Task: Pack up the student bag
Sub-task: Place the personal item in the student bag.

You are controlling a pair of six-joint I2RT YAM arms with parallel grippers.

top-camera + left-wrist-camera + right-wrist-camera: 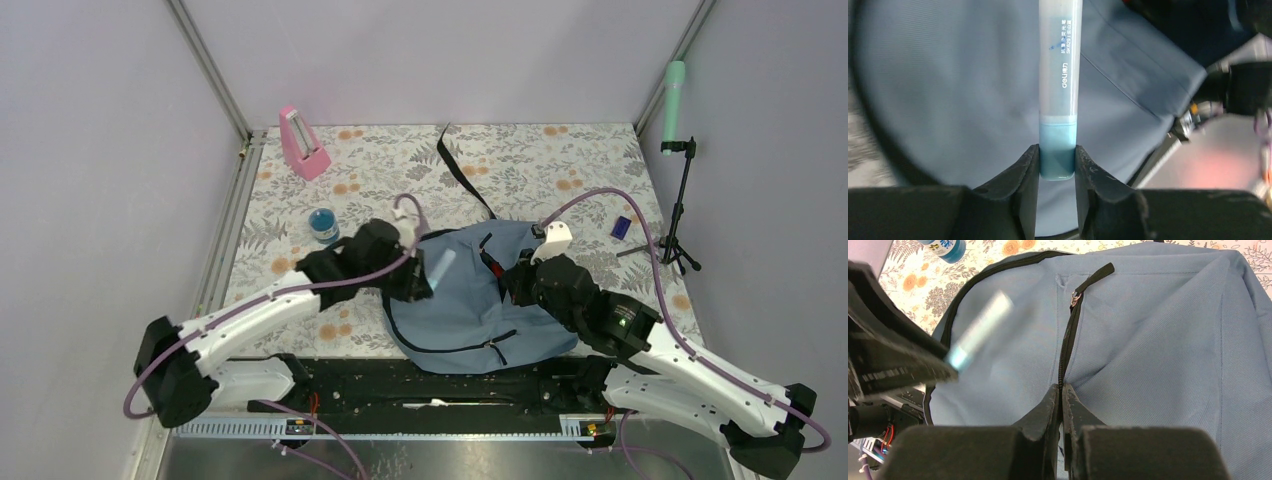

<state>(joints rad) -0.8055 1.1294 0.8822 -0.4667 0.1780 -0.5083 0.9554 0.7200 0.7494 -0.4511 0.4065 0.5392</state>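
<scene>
Grey-blue student bag, left gripper clamping labelled pen

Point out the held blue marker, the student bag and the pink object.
blue marker (1058, 75): left wrist view, pale barrel.
student bag (1158, 340): right wrist view, front panel fabric.
pink object (304, 147): top external view, its sloping face.

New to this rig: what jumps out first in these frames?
The grey-blue student bag fills the middle of the floral table. The left gripper holds a pale blue marker above it, while the right gripper pinches the bag at its front zipper.
</scene>
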